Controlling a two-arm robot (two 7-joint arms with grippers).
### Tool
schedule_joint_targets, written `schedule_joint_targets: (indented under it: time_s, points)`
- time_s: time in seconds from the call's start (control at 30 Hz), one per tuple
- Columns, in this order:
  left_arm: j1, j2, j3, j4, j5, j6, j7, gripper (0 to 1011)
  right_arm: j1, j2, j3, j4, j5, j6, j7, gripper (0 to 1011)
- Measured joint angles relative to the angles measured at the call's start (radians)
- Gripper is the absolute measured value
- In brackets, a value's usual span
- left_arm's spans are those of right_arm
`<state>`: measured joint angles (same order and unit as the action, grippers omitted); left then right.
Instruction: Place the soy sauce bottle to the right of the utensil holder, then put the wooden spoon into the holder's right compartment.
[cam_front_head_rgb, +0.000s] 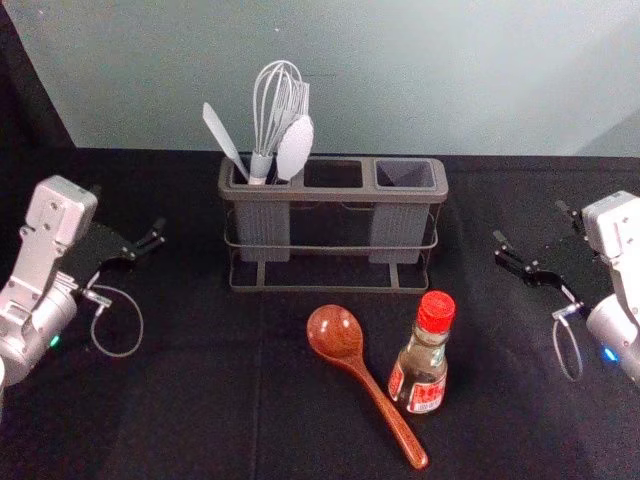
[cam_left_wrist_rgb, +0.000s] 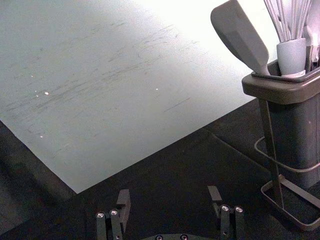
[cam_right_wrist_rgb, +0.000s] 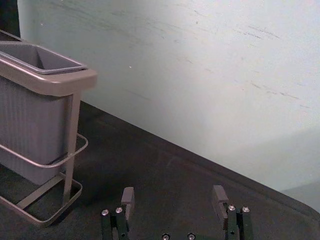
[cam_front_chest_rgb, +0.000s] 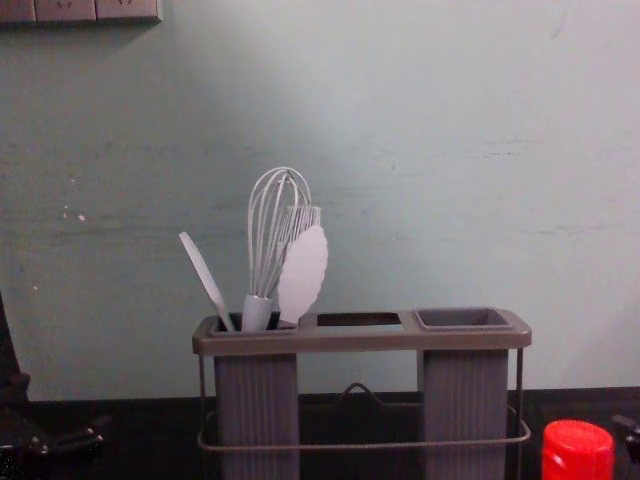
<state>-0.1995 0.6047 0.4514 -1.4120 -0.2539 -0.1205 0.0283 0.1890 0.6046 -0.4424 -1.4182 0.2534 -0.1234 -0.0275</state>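
The left gripper (cam_front_head_rgb: 127, 211), black and jointed, is at the left side of the black cloth (cam_front_head_rgb: 200, 400), its two fingers spread apart with nothing between them. Next comes the long grey-brown holder with rounded corners and thin wire rails (cam_front_head_rgb: 335, 290). Its left compartment, a grey cup with ribbed walls (cam_front_head_rgb: 263, 230), contains a flat pale spatula (cam_front_head_rgb: 222, 138), a whisk of looped wires (cam_front_head_rgb: 262, 125), a brush and a pale utensil with oval head (cam_front_head_rgb: 295, 148). The middle has a rectangular opening; the right compartment (cam_front_head_rgb: 398, 230) is also ribbed. In front of the holder lies the glossy red-brown wooden spoon (cam_front_head_rgb: 338, 333), its handle slanting nearer and rightward. Just right of it, the small clear soy sauce bottle with red cap (cam_front_head_rgb: 430, 355) stands upright. At far right, the right gripper (cam_front_head_rgb: 532, 224) has spread fingers, holding nothing.
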Motion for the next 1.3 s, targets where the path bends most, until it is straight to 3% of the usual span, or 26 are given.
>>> schedule_joint_targets:
  time_s: [0.17,0.5,0.67,0.97,1.1,1.3]
  points:
    - [0.000,0.000,0.000,0.000,0.000,0.000,0.000,1011,-0.043,0.009,0.023,-0.036,0.007,-0.011,0.001,1002]
    - [0.000,0.000,0.000,0.000,0.000,0.000,0.000,1011,-0.209,0.074,0.087,-0.205,0.047,-0.032,0.022,1002]
    - [0.000,0.000,0.000,0.000,0.000,0.000,0.000,1011,-0.296,0.117,0.132,-0.277,0.104,-0.073,0.069,1003]
    - [0.000,0.000,0.000,0.000,0.000,0.000,0.000,1011,-0.450,0.211,0.221,-0.384,0.275,-0.092,0.221,1002]
    - [0.000,0.000,0.000,0.000,0.000,0.000,0.000,1011,-0.495,0.237,0.249,-0.419,0.325,-0.095,0.272,1002]
    - [0.000,0.000,0.000,0.000,0.000,0.000,0.000,1011,-0.541,0.249,0.270,-0.460,0.355,-0.105,0.317,1003]
